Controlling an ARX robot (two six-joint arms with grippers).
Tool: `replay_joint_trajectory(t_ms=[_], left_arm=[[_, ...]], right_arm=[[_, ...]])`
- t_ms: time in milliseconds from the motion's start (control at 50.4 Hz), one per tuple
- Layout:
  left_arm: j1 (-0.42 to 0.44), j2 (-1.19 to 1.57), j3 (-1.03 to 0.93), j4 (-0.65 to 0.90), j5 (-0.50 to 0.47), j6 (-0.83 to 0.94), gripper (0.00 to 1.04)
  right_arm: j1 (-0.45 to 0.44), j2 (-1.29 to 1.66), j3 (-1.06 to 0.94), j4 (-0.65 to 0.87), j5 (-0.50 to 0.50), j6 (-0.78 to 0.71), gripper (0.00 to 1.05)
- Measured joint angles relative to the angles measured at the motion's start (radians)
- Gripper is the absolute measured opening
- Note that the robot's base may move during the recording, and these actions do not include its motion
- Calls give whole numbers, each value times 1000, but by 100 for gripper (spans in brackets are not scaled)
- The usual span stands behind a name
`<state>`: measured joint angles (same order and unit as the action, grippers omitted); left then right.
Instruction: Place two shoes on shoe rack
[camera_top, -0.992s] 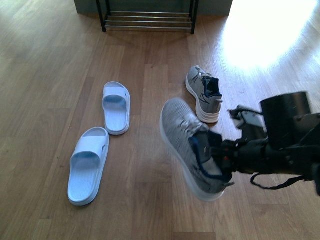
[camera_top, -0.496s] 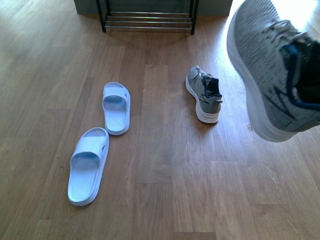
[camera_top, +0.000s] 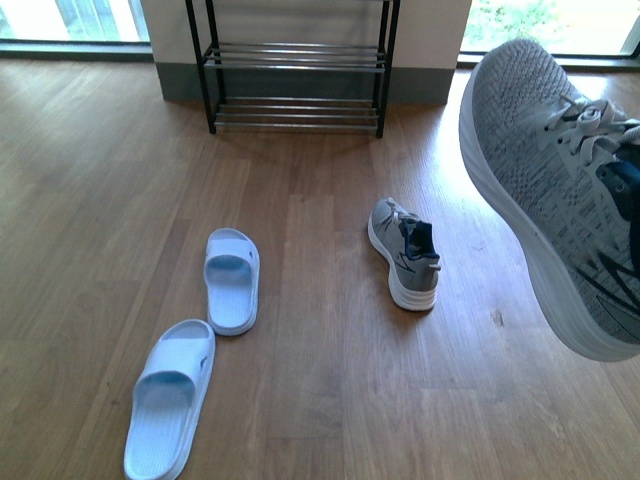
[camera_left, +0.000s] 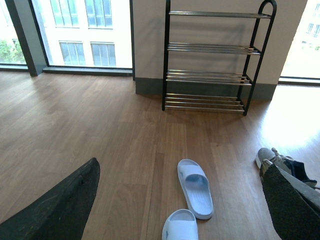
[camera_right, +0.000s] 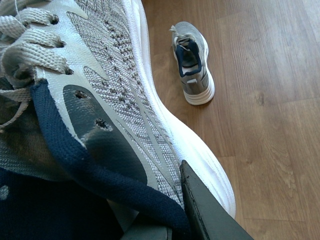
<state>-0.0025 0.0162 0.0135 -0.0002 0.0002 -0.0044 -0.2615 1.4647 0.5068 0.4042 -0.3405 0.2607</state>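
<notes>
Front view, I see one grey sneaker (camera_top: 545, 190) aloft at right, its collar clamped by my right gripper (camera_right: 165, 220), left gripper (camera_left: 180, 167) spread wide, other sneaker (camera_top: 403, 252) and blue slides (camera_top: 231, 278) on the floor, well short of the shoe rack (camera_top: 296, 70).

The left gripper (camera_left: 178, 167) shows two broad jaws of matte black, finely grained like coarse rubber, each tapering to a rounded tip. The right gripper (camera_right: 202, 207) shows one dark grey jaw, smooth and wedge-shaped, with a paler bevelled edge.
</notes>
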Motion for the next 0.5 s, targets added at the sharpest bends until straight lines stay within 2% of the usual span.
replay_joint_trajectory(t_ms=[496], left_arm=[[0, 0, 0, 0, -3, 0, 95]], right_arm=[[3, 0, -2, 0, 3, -4, 1]])
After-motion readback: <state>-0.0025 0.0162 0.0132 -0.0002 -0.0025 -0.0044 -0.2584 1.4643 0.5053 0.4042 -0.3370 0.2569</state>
